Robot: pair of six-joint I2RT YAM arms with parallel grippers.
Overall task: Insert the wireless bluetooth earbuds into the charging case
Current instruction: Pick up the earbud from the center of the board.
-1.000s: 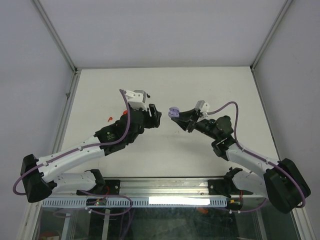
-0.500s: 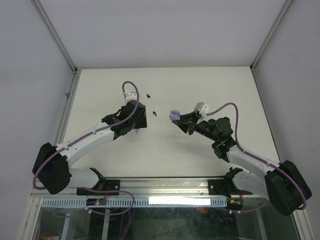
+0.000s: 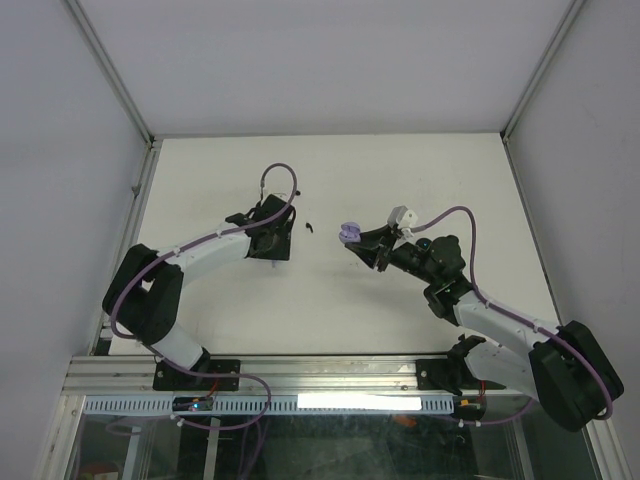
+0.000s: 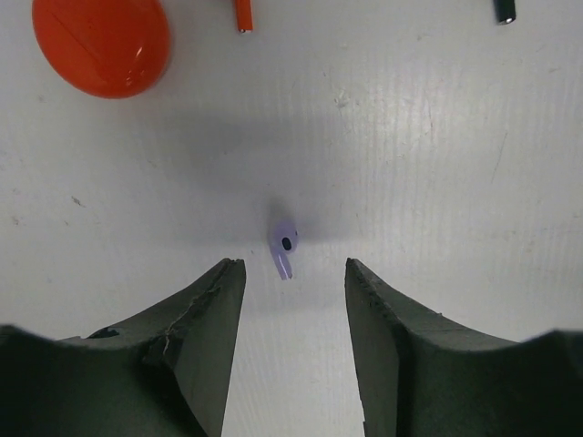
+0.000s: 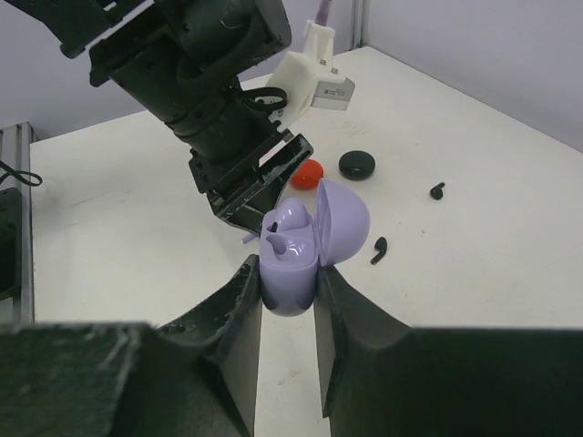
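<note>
Shifted left since earlier, overhead, the left gripper (image 3: pixel 272 245) hangs over the table (image 3: pixel 400 170); its wrist view shows fingers apart, a pale purple earbud (image 4: pixel 284 244) lying just ahead. Right wrist: right gripper (image 5: pixel 288 275) clamps the open purple charging case (image 5: pixel 297 244).

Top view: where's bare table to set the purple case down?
Free: the far strip of the table along the back wall, and the near middle between the arms. Crowded: around the left pincer and over to the purple case in the right pincer: purple earbud, red case, black case, loose black earbuds.
</note>
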